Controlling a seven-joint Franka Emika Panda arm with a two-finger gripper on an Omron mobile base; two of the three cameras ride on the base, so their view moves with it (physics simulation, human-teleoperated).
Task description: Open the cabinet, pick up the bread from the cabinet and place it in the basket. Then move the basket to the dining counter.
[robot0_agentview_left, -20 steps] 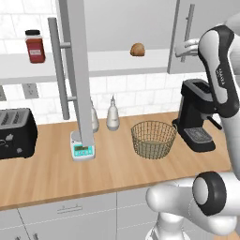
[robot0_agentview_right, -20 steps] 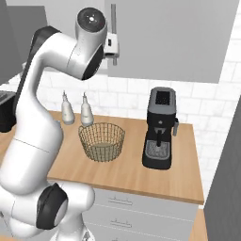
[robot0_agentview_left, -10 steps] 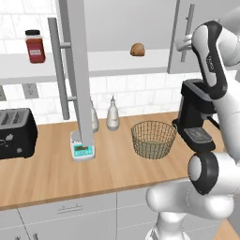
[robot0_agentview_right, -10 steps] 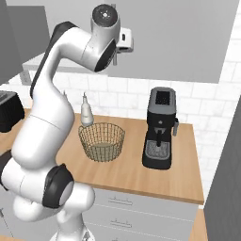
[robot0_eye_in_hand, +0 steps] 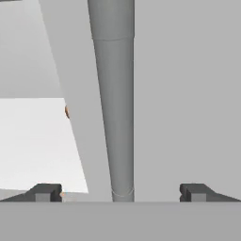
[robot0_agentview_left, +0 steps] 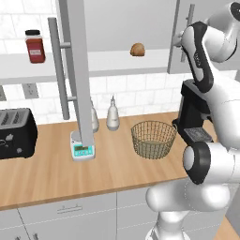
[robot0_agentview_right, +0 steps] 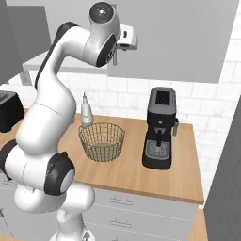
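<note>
The cabinet's left door (robot0_agentview_left: 75, 70) stands wide open, edge-on to me. On the pale shelf lies the bread (robot0_agentview_left: 137, 49), a small golden-brown roll. My gripper (robot0_agentview_left: 178, 40) is up at the right door (robot0_agentview_left: 197, 42), and it is open. In the hand view its fingertips (robot0_eye_in_hand: 47, 192) straddle the long bar handle (robot0_eye_in_hand: 115, 103) without touching it. A sliver of the bread (robot0_eye_in_hand: 67, 111) peeks past the door's edge. From the right, the gripper (robot0_agentview_right: 117, 52) sits at the door's (robot0_agentview_right: 164, 37) left edge. The wire basket (robot0_agentview_left: 153, 139) (robot0_agentview_right: 101, 141) stands on the wood worktop below.
A black coffee machine (robot0_agentview_left: 192, 117) (robot0_agentview_right: 160, 127) stands right of the basket. Two bottles (robot0_agentview_left: 112, 115), a small scale (robot0_agentview_left: 83, 150) and a black toaster (robot0_agentview_left: 16, 133) are on the worktop to the left. A red jar (robot0_agentview_left: 35, 46) sits on the shelf's left end.
The arm's elbow has swung and the hand has shifted slightly sideways along the right door's handle. Bread, basket and both doors look unmoved.
</note>
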